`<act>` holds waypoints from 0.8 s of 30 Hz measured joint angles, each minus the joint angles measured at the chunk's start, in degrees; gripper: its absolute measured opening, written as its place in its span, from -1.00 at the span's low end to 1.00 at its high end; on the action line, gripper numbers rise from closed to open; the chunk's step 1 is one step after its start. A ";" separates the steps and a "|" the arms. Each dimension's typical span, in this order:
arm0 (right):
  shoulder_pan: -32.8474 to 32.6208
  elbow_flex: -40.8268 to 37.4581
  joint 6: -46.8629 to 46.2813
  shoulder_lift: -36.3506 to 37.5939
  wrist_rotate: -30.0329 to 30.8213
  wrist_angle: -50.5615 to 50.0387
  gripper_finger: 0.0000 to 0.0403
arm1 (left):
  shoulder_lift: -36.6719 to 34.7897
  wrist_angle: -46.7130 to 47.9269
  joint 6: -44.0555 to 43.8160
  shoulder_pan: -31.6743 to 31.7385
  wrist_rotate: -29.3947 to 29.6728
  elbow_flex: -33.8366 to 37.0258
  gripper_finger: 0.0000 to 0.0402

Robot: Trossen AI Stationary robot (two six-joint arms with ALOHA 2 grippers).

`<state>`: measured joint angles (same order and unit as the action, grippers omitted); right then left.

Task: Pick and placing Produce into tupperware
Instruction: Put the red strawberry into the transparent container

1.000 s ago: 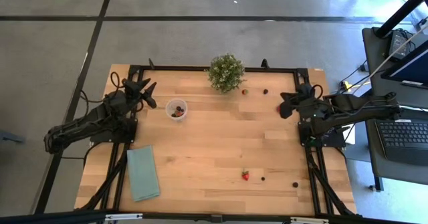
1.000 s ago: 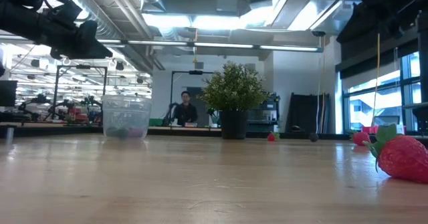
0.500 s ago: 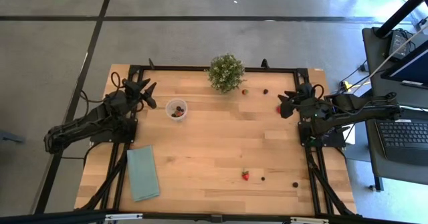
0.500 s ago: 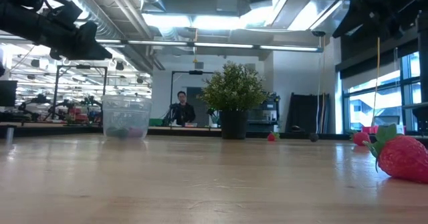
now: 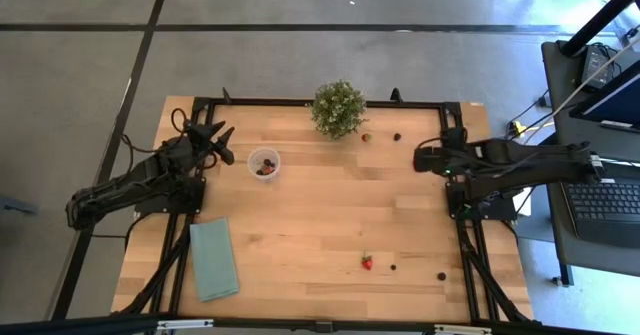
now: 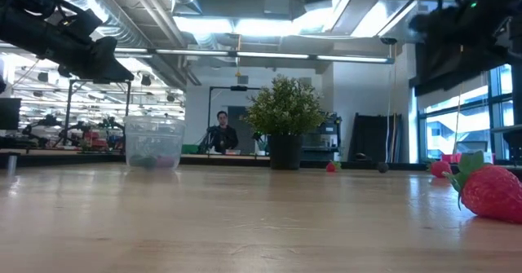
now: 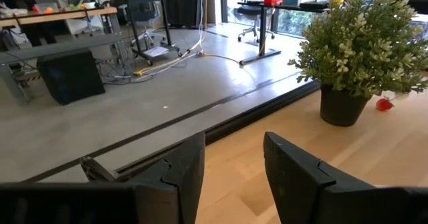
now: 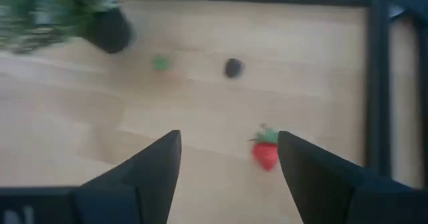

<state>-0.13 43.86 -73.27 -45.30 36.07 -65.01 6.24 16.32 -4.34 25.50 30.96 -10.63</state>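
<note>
Near the surface's (image 5: 320, 215) right edge, the right end effector (image 8: 227, 158), fingers spread, hovers above a strawberry (image 8: 265, 150), hidden overhead. Tupperware (image 5: 264, 163) beside the released left end effector (image 7: 231, 160) apparently holds berries.

Even daylight over the table, bright ceiling strips — low view backlit, right wrist view motion-blurred

Smooth wood table (image 5: 320, 215); clear plastic tupperware (image 5: 264, 163).
</note>
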 joint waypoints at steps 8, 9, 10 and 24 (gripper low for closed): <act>8.26 0.00 2.50 -9.73 -0.96 0.02 0.24 | 0.00 0.00 0.01 0.00 0.04 -0.02 -0.28; 9.23 -0.02 2.83 -10.46 -1.80 0.04 0.24 | 0.00 0.00 0.00 0.00 0.04 -0.01 -0.28; 10.09 -0.14 2.94 -11.06 -2.28 0.14 0.24 | 0.00 0.04 0.00 0.00 0.04 -0.01 -0.28; 18.66 -17.42 12.39 -9.81 -10.79 22.36 0.24 | 0.02 2.60 -4.48 0.00 0.02 0.00 -0.28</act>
<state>18.53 26.43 -60.88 -55.11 25.28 -42.65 6.26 18.91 -8.82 25.50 30.98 -10.63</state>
